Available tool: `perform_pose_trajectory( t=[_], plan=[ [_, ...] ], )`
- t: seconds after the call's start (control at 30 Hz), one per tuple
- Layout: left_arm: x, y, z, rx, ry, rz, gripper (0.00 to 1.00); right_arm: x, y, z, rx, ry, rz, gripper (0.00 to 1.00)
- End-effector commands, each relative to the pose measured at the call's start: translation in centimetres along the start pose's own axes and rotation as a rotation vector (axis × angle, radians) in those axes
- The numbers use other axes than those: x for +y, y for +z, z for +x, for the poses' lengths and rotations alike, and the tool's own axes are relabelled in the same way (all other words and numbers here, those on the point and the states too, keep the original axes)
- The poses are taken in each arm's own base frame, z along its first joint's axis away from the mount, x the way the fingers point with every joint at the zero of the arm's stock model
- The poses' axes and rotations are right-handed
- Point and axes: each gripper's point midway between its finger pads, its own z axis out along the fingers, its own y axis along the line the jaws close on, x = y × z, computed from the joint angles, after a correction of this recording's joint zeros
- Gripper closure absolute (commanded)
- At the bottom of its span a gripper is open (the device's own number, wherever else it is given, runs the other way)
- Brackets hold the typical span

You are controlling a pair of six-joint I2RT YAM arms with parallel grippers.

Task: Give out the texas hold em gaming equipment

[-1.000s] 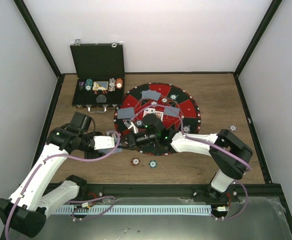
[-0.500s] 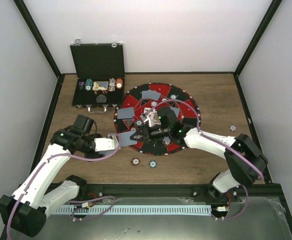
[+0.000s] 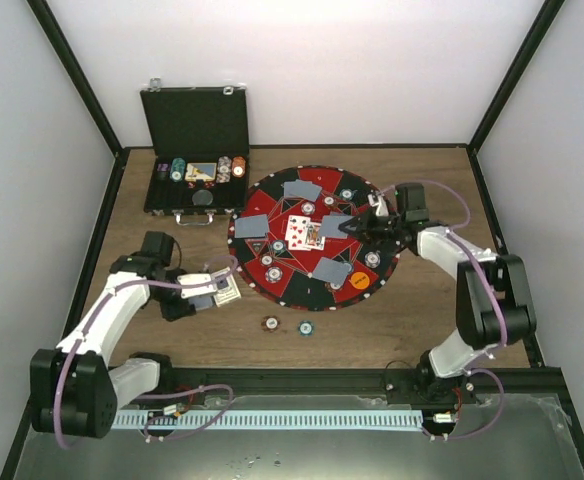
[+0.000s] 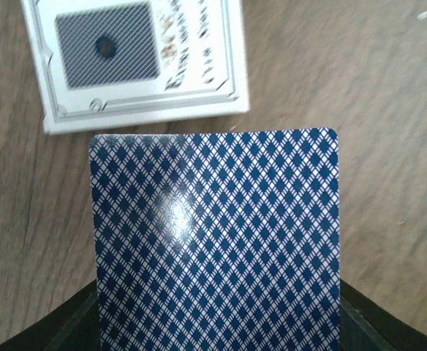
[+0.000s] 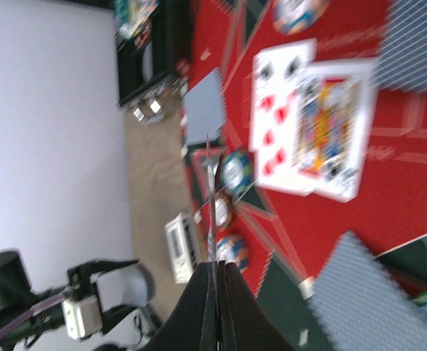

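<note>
Wooden table (image 3: 422, 310): left pincer (image 4: 219, 333) clamps blue-backed card (image 4: 213, 234); right pincer (image 5: 217, 274) clamps edge-on card (image 5: 210, 208) over mat (image 3: 290, 288).

The left arm (image 3: 107, 315) is bent, low and close to its base. Its left end effector (image 3: 215, 290) pinches a blue card (image 4: 217, 241). The right arm (image 3: 472, 260) reaches forward and inward. Its right end effector (image 3: 355, 228) is squeezed tight on a thin card (image 5: 210, 219).
</note>
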Motion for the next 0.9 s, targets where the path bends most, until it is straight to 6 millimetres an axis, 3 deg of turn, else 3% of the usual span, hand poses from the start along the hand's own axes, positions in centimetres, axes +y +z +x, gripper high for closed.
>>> perform_pose_trajectory(
  t=[0.0,0.23,0.47,0.53,0.67,0.77,0.8,0.87],
  plan=[
    [1.6,0.9,1.3,-0.01,0.024,-0.02,0.96,-3.7,-0.3,-3.4,-0.024,0.025,0.087,0.99],
    [1.6,3.7,3.5,0.013,0.008,-0.012,0.96,-9.2,2.1,-6.0,0.001,0.08,0.19,0.99],
    [1.5,5.6,4.4,0.035,-0.028,0.045,0.92,-11.9,2.9,-7.2,0.006,0.093,0.225,0.99],
    [1.3,5.9,4.6,0.043,-0.038,0.063,0.8,-12.4,3.0,-7.4,0.007,0.097,0.229,0.99],
    [0.6,6.0,4.8,0.054,-0.054,0.092,0.33,-12.9,3.1,-7.6,0.019,0.099,0.243,0.99],
    [0.0,5.5,4.6,0.042,-0.048,0.095,0.07,-12.9,3.1,-7.6,0.025,0.098,0.246,0.92],
    [0.0,5.2,4.4,0.032,-0.046,0.09,0.01,-12.9,3.1,-7.6,0.026,0.099,0.25,0.85],
    [-0.1,4.4,3.9,0.011,-0.041,0.087,0.0,-12.8,2.8,-7.6,0.027,0.094,0.265,0.76]
  ],
)
